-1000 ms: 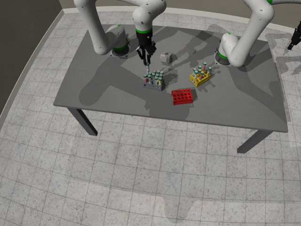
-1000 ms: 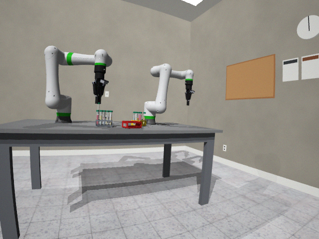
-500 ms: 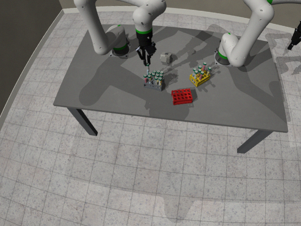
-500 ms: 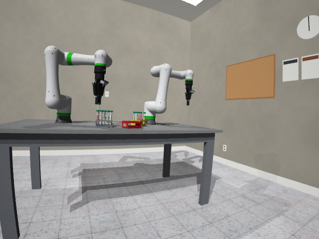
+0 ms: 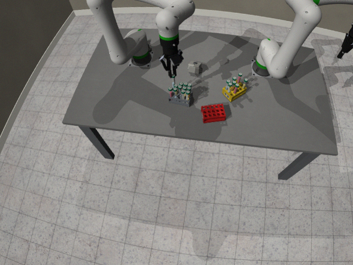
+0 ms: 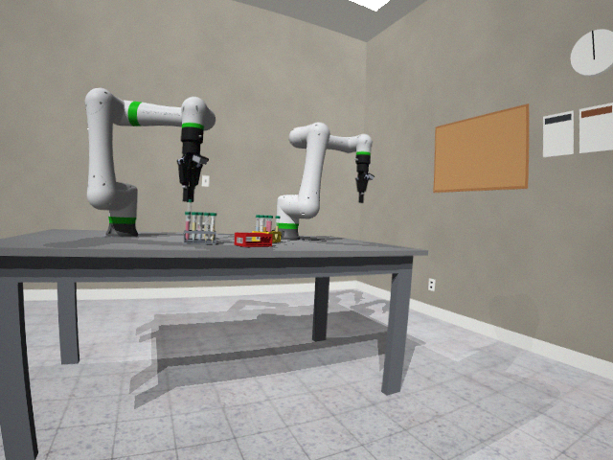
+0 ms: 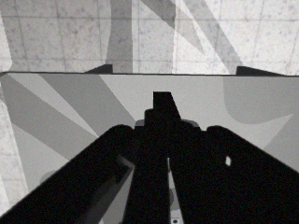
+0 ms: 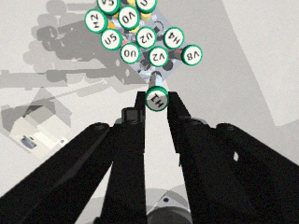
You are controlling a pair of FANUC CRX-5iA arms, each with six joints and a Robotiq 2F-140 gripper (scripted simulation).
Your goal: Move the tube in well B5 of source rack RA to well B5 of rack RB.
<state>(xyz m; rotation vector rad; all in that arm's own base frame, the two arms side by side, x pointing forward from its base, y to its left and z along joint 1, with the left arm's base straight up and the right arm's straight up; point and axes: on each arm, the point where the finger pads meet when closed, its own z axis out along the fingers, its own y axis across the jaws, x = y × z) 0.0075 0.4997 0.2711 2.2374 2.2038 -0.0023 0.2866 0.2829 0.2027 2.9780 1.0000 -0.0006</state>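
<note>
A grey table [image 5: 142, 114] [image 6: 197, 249] [image 7: 196, 89] [image 8: 234, 112] spans the upper half of the top view. Upon it are mounted two white arms: the right arm [image 5: 112, 34] [image 6: 99, 149] at upper left, the left arm [image 5: 292, 42] [image 6: 314, 163] at upper right. The left gripper [image 5: 339, 56] [image 6: 360, 201] [image 7: 161, 105], at the right edge of the top view, is pressed together and empty. The right gripper [image 5: 172, 75] [image 6: 188, 199] [image 8: 156, 105], above centre, is pinching the capped end of a tube. Three racks are shown: the grey rack RA [image 5: 179, 101] [image 6: 199, 242] [image 8: 177, 71] near the centre, the yellow rack RB [image 5: 228, 95] [image 6: 280, 236] to its right, set obliquely, and a red rack [image 5: 215, 120] [image 6: 261, 236] lower, between them. A pale block [image 5: 194, 67] [image 8: 37, 126] is seen above the racks. The pinched tube, labelled H1 [image 5: 173, 84] [image 6: 190, 205] [image 8: 157, 99], is raised higher than its neighbours at RA's upper left corner; whether it belongs to well B5 cannot be told. Green-capped tubes are held in RA and RB.
</note>
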